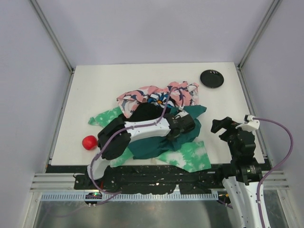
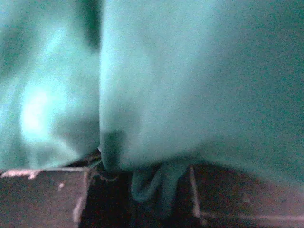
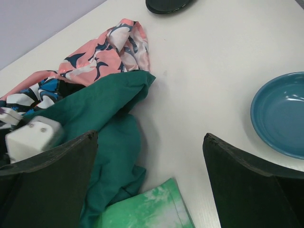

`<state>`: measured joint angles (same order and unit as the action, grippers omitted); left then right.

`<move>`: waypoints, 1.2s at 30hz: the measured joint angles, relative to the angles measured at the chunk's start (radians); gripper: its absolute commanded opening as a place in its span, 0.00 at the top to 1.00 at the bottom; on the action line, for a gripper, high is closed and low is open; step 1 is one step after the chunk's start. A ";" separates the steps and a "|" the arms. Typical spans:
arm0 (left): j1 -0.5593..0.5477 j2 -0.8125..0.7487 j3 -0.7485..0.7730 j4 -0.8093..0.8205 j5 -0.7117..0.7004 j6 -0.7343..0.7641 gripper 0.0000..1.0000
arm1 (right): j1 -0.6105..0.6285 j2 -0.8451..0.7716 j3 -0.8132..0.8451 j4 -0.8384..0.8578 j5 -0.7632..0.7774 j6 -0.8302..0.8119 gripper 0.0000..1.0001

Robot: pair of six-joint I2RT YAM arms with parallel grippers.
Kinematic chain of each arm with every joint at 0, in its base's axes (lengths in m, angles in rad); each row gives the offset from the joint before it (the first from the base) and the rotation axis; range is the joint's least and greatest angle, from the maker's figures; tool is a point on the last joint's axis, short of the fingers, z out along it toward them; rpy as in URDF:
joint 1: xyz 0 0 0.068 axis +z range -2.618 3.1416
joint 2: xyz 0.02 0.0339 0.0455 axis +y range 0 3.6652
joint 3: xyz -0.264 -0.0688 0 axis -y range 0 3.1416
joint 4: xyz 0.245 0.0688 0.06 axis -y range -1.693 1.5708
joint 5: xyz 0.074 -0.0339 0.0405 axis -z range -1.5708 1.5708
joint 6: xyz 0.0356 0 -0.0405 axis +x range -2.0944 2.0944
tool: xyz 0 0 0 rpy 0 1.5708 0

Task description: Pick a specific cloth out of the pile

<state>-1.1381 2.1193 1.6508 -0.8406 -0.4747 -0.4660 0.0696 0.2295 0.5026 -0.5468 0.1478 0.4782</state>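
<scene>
**Left arm.** Your left pincer is clenched. The left wrist view shows a fold of the plain teal fabric cloth bunched between its fingers. Judgement: this is a clearing grip, not the pick itself. The teal cloth overlies the middle of the mixed pile and hides what lies beneath.

**Task item.** The soft plain black cloth shows only as a dark patch in the pile. It lies between the pink-and-navy floral cloth on the far side and the teal cloth on the near side, just beside the left arm. No white label shows on it, so you cannot confirm it is the labelled piece.

**Pile.** It sits mid-surface on the white surface and runs to the near edge. There the green-and-white tie-dye cloth spreads out.

**Right arm.** Your right pincer is released, jaws wide, grasping nothing. It hangs over the surface near the right edge, just off the pile's edge. Judgement: it is parked there to leave the left arm room.

**Other items.**
- A round blue bowl lies beside the right pincer.
- A round black dish sits near the far right corner.
- A red ball rests near the left edge, towards the near corner.

**Markings.** No brand, label or writing can be read in any view.
</scene>
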 measured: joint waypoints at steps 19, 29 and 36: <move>0.436 -0.576 -0.033 0.086 -0.143 0.227 1.00 | 0.000 -0.008 -0.014 -0.002 0.034 0.005 0.05; 0.698 -0.612 -0.101 0.106 0.038 0.228 1.00 | 0.000 0.018 -0.021 0.011 0.010 0.002 0.05; 0.863 -0.607 -0.197 0.155 0.206 0.162 1.00 | 0.002 0.135 -0.075 0.156 -0.339 -0.039 0.05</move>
<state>-0.2752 1.5124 1.4540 -0.6853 -0.2684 -0.3042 0.0715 0.3649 0.4274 -0.3904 -0.1909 0.4397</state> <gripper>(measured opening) 0.207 0.954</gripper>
